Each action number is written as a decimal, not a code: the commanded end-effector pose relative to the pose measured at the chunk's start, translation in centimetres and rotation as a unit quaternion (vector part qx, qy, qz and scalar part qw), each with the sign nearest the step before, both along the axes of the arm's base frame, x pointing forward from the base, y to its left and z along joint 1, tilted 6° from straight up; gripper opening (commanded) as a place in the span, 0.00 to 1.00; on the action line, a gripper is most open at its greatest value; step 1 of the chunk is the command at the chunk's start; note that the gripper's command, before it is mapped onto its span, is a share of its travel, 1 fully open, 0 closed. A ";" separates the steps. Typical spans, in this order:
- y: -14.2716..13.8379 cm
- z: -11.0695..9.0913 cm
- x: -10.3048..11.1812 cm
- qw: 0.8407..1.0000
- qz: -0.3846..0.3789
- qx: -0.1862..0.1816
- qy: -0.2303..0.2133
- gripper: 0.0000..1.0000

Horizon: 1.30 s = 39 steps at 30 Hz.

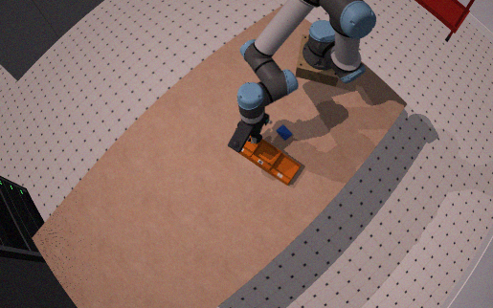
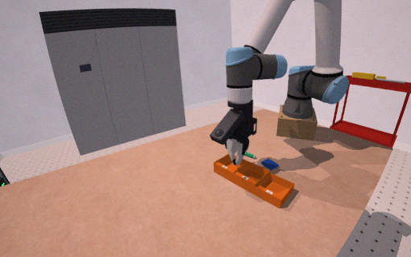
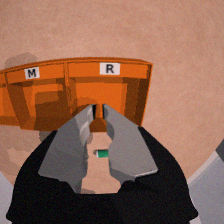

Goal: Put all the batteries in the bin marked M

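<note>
Wrist view: nearly closed, the pincer (image 1: 255, 140) (image 2: 236, 163) (image 3: 99, 105) seemingly probes bin R (image 3: 102, 92); next, retreat toward the six-o'clock battery (image 3: 102, 153).

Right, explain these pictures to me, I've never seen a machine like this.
This is one jointed robot arm ending in a two-jaw pincer. One picture looks down from above, one from the side of the room, and one from the arm's wrist. On the tan surface sits an upright orange bin row; the wrist view shows its M and R labels. Beside it lie a green battery-like cylinder and a blue block. The pincer is nearly closed over the R bin; I can't see anything held.
</note>
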<state>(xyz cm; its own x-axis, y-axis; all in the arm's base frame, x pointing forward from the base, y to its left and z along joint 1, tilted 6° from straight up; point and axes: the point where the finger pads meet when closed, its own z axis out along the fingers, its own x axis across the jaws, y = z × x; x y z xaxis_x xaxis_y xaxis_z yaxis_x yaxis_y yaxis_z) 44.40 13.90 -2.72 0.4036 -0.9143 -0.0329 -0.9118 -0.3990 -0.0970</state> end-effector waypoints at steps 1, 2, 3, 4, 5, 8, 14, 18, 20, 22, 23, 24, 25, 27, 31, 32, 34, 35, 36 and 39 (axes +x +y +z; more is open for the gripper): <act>0.0 0.0 0.0 1.000 0.000 0.000 0.000 0.04; 0.0 0.0 0.0 1.000 0.000 0.000 0.000 0.04; 0.0 0.0 0.0 1.000 0.000 0.000 0.000 0.04; 0.0 0.0 0.0 1.000 0.000 0.000 0.000 0.04; 0.0 0.0 0.0 1.000 0.000 0.000 0.000 0.04; 0.0 0.0 0.0 1.000 0.000 0.000 0.000 0.04; 0.0 0.0 0.0 1.000 0.000 0.000 0.000 0.04; 0.0 0.0 0.0 1.000 0.000 0.000 0.000 0.04; 0.0 0.0 0.0 1.000 0.000 0.000 0.000 0.04; 0.0 0.1 0.0 1.000 0.000 0.000 0.000 0.04; 0.0 0.1 0.0 1.000 0.000 0.000 0.000 0.04; 0.0 0.4 0.1 1.000 0.000 0.000 -0.001 0.04; 0.0 0.5 0.1 1.000 0.000 0.000 -0.002 0.04; 0.0 0.8 0.1 1.000 0.000 0.000 -0.002 0.04; -0.1 1.3 0.1 1.000 0.000 0.000 -0.002 0.04; -0.1 1.5 0.1 1.000 0.000 0.000 -0.002 0.04; -0.1 1.7 0.1 1.000 0.000 0.000 -0.002 0.04; -0.2 1.9 0.1 1.000 0.000 0.000 -0.002 0.04; -0.2 2.0 0.1 1.000 0.000 0.000 -0.002 0.04; -0.2 2.3 0.1 1.000 0.000 0.000 -0.002 0.04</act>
<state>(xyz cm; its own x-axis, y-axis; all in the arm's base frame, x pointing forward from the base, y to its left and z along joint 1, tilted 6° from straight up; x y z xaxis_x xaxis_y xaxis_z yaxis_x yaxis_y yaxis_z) 44.30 13.88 -1.20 0.4046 -0.9139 -0.0320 -0.9112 -0.4000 -0.0984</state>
